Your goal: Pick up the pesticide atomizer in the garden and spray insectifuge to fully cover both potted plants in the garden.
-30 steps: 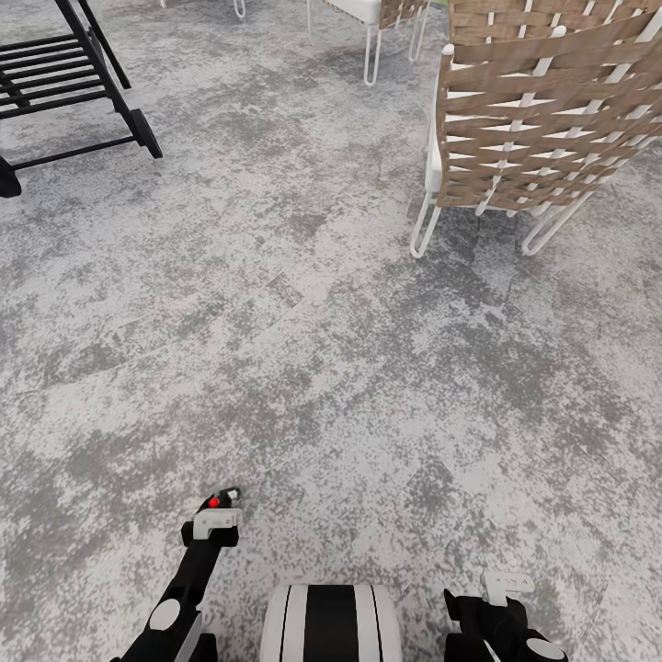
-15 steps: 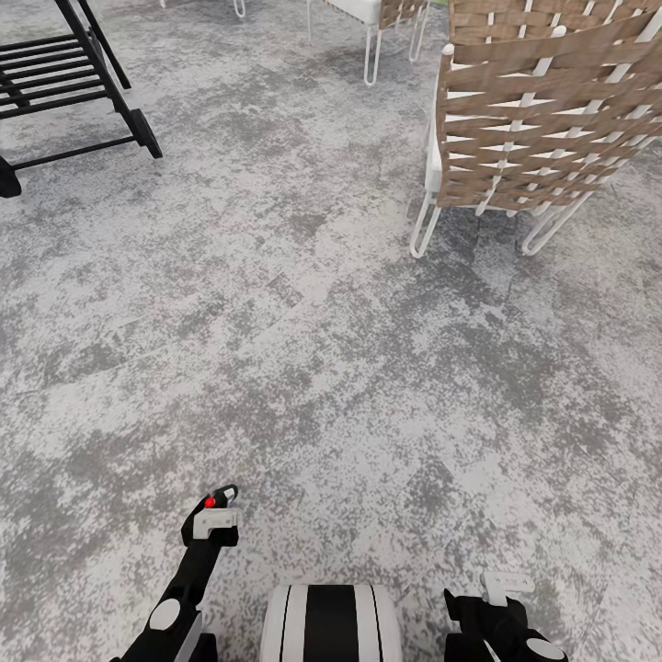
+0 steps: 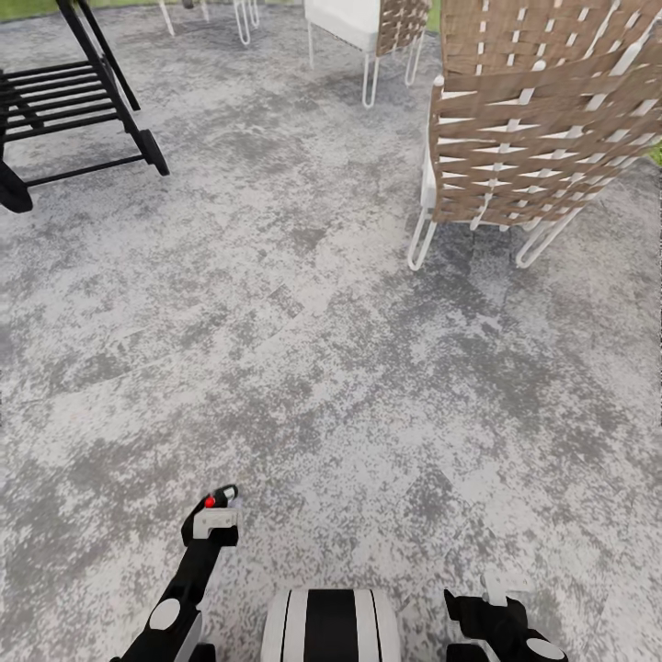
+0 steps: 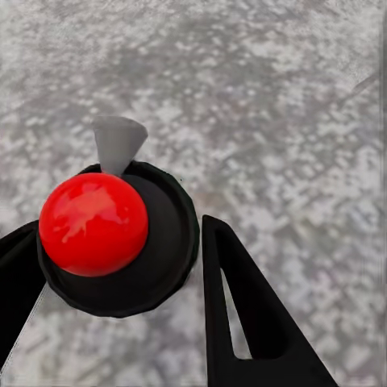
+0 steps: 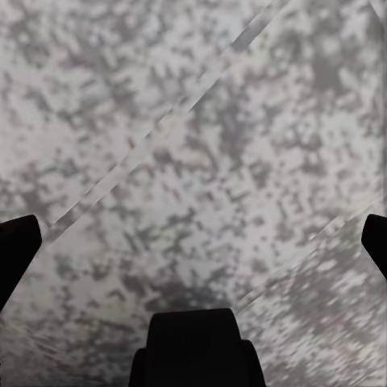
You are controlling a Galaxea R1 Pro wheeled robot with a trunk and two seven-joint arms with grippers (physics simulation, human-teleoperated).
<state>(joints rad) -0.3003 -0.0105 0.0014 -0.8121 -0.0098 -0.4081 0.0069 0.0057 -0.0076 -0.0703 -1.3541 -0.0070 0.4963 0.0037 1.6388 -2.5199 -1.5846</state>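
1. Far left, a black slatted cart (image 3: 64, 83) stands on the mottled grey paving (image 3: 322, 368). A thin strip of green lawn (image 3: 23, 7) shows beyond it at the far edge.
2. The left gripper (image 3: 216, 517) is low and near, just left of the robot's black-and-white trunk (image 3: 331, 627). In the left wrist view the left gripper (image 4: 117, 230) has its two black fingers (image 4: 242, 322) drawn in on either side of the pesticide atomizer (image 4: 94, 222), so its jaws are clenched on it.
3. The pesticide atomizer (image 3: 219, 500) sits at the tip of that gripper, above the paving. From the wrist it shows a glossy red dome on a round black body, with a small grey cone nozzle pointing away over the ground. Its surfaces are plain.
4. Far, middle: a white-cushioned chair (image 3: 354, 17) on thin white wire legs.
5. Far right: a large chair (image 3: 524, 119) with a back of woven tan straps and looped white legs, well apart from both arms.
6. The right gripper (image 3: 487, 602) is near, just right of the trunk. In the right wrist view the right gripper (image 5: 193, 234) has its dark fingertips (image 5: 16, 242) at opposite edges, so the jaws are spread wide and released, with just paving between them.
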